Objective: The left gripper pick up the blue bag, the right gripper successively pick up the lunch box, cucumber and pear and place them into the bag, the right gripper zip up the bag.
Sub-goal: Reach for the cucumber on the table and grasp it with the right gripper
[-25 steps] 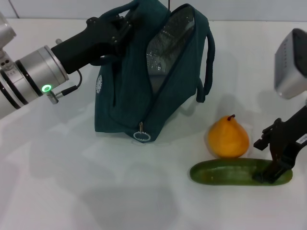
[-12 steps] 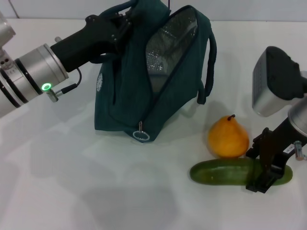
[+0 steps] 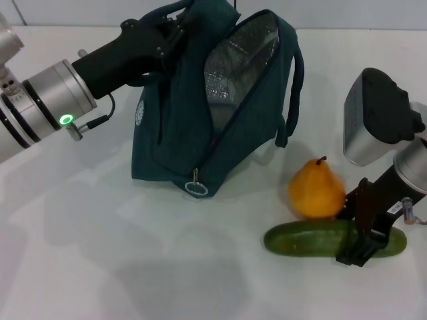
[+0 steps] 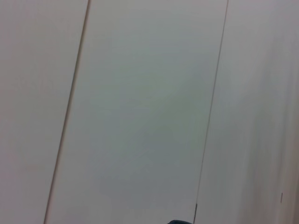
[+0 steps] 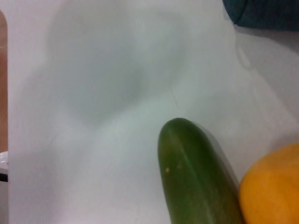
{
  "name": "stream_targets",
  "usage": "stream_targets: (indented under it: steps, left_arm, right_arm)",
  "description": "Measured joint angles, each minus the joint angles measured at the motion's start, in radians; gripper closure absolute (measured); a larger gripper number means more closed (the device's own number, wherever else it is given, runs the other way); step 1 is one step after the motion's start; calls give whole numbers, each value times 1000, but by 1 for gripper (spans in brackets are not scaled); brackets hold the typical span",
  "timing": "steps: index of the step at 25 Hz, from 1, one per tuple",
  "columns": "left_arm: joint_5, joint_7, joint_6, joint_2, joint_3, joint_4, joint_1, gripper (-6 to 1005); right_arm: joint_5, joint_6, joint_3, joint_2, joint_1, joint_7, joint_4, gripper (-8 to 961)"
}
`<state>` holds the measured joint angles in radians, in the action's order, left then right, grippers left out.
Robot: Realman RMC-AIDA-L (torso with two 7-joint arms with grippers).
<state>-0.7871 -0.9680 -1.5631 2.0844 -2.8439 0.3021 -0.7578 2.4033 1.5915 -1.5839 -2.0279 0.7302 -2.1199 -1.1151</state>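
The blue bag (image 3: 180, 127) hangs tilted over the table with its mouth unzipped and silver lining showing. My left gripper (image 3: 159, 35) is shut on its upper side. The zipper's ring pull (image 3: 197, 189) dangles at the lower corner. The cucumber (image 3: 303, 239) lies on the table at front right, also seen in the right wrist view (image 5: 196, 177). The pear (image 3: 317, 190) stands just behind it, touching it (image 5: 273, 186). My right gripper (image 3: 358, 230) is open and straddles the cucumber's right part, one finger behind it and one in front. The lunch box is hidden.
The white table (image 3: 133, 267) extends in front of and to the left of the bag. A corner of the bag (image 5: 261, 14) shows in the right wrist view. The left wrist view holds only pale wall panels (image 4: 140, 112).
My right gripper has come in from the right edge and slid left along the cucumber toward the pear. The bag, left gripper, cucumber and pear have stayed put.
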Motion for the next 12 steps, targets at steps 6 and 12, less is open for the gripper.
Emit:
stream_targets:
  steps: [6, 12]
  left_arm:
    - [-11, 2, 0, -1, 0, 0, 0, 953]
    - [-12, 2, 0, -1, 0, 0, 0, 953]
  right_arm:
    - [-2, -7, 1, 0, 1, -1, 0, 155]
    - [-33, -9, 6, 4, 3, 4, -6, 391]
